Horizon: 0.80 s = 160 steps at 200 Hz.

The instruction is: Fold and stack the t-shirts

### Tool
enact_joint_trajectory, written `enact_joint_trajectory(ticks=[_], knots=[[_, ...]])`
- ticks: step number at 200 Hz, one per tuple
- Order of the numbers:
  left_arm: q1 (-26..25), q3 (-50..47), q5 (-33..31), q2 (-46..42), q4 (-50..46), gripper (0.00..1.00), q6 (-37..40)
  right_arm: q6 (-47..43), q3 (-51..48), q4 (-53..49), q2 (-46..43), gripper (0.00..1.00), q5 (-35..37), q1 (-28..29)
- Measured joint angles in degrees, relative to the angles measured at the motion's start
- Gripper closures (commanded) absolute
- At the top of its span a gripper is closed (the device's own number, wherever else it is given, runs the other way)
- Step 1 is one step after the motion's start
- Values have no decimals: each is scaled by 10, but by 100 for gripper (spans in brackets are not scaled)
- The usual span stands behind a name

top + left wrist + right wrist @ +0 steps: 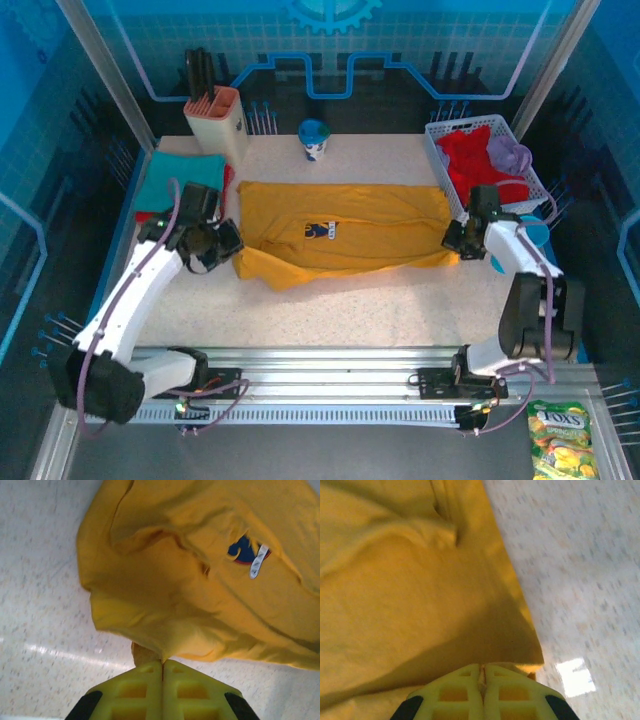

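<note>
Top external. The mustard-yellow t-shirt (pixel 345 232) lies spread across the middle of the table (pixel 380 310), long side running left to right, with its dark blue print (pixel 320 231) face up near the centre. My left gripper (pixel 232 247) sits at the shirt's left end and my right gripper (pixel 453 240) at its right end, the left one raised well above the table and the right one lower. From this height I cannot read the jaws. A folded teal t-shirt (pixel 185 168) rests at the far left corner. At the far right the white mesh basket (pixel 436 155) holds a red t-shirt (pixel 472 155) and a lavender t-shirt (pixel 512 155). A beige holder (pixel 220 120) and a blue cup (pixel 314 138) stand along the back edge. A snack bag (pixel 560 440) lies off the table, near right.

Left wrist. My left gripper (pixel 162 664) has its jaws pressed together, and a drawn-up point of the mustard-yellow t-shirt (pixel 165 590) is nipped in the seam between them. The cloth bunches in folds above. The dark blue print (pixel 242 550) peeks from a crease, with a white label (pixel 257 562) lying across it. Speckled table (pixel 40 605) shows to the left.

Right wrist. My right gripper (pixel 482 667) is closed tight, pinching the hem of the mustard-yellow t-shirt (pixel 410 590) beside its corner. The cloth slopes away up and left. Bare table (pixel 580 570) shows to the right.
</note>
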Motion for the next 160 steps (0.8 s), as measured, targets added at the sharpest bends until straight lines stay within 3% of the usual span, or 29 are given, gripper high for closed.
enact_joint_trajectory(ticks=[77,160], knots=[[52,162,6,151,36,100,55,-10,130,-13,158,100,-17,4],[70,262,10,291,50,100,84,-12,228,-26,233,100,-14,10]])
